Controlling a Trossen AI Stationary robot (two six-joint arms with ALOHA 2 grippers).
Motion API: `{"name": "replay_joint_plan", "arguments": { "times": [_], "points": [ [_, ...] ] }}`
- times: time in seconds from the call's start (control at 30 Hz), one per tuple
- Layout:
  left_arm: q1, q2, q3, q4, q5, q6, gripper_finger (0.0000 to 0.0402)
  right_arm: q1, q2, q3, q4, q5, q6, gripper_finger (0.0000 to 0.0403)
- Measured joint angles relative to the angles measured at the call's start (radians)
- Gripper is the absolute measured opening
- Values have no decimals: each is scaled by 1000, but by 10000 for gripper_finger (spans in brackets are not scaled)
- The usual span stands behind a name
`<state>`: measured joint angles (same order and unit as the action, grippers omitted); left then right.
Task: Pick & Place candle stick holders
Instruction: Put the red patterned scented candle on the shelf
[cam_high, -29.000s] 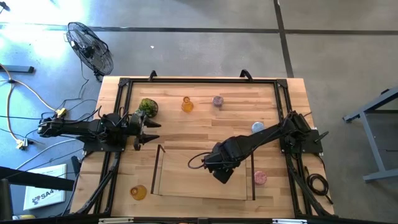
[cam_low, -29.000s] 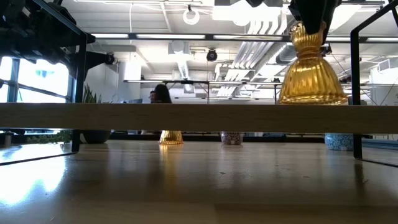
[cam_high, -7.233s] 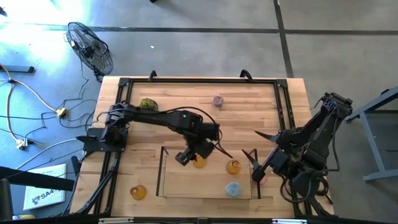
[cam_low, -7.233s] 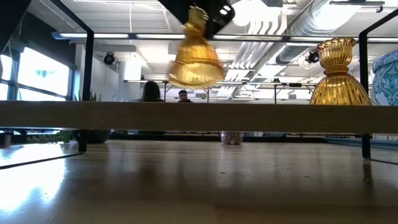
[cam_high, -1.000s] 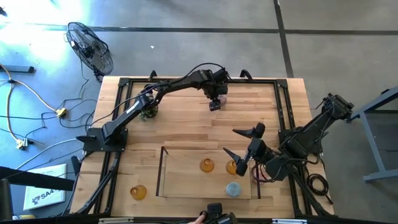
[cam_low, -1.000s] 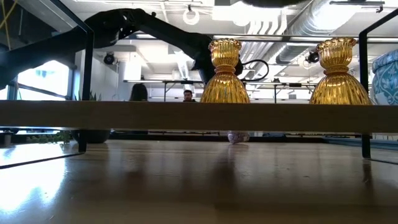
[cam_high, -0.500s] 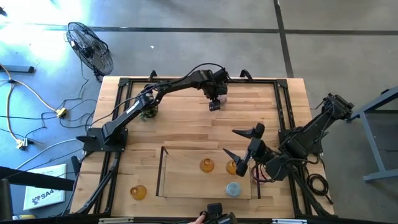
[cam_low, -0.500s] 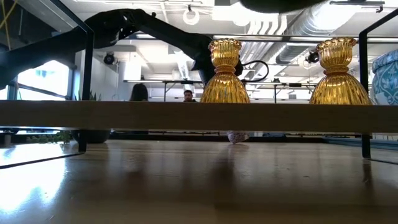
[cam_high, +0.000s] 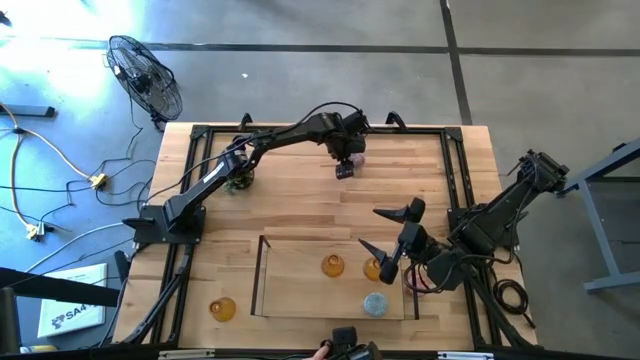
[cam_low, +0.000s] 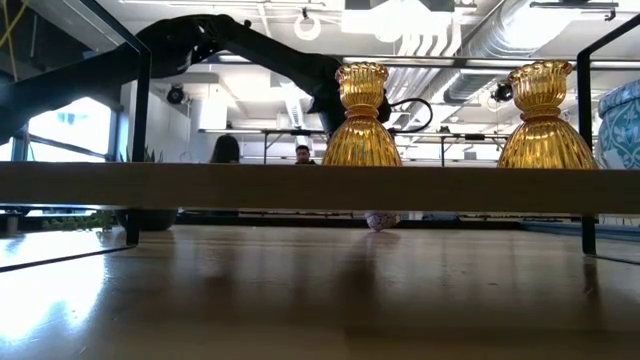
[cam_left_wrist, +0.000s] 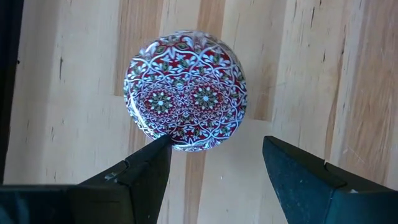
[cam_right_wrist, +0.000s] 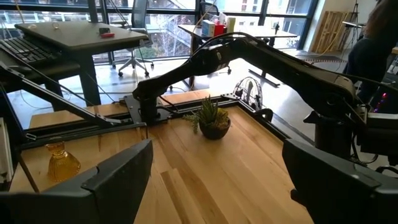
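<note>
A pale wooden table under a black frame carries a raised shelf at its near edge. The left arm stretches across to the far side, its left gripper pointing straight down over the mauve patterned holder, fingers spread, with one tip touching its rim. Round, it stands upright, closed top up. Two amber holders and a blue one stand upright on the shelf, necks vertical. The right gripper hangs wide open, tilted over the shelf's right end
</note>
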<state>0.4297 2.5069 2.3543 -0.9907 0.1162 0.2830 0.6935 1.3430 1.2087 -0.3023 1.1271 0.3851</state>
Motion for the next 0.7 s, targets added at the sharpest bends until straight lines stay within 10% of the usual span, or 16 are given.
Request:
{"name": "replay_joint_plan", "arguments": {
  "times": [0.7],
  "points": [
    [2, 0, 0, 3, 59, 63, 248, 0, 0, 0, 0, 0, 0, 353]
  ]
}}
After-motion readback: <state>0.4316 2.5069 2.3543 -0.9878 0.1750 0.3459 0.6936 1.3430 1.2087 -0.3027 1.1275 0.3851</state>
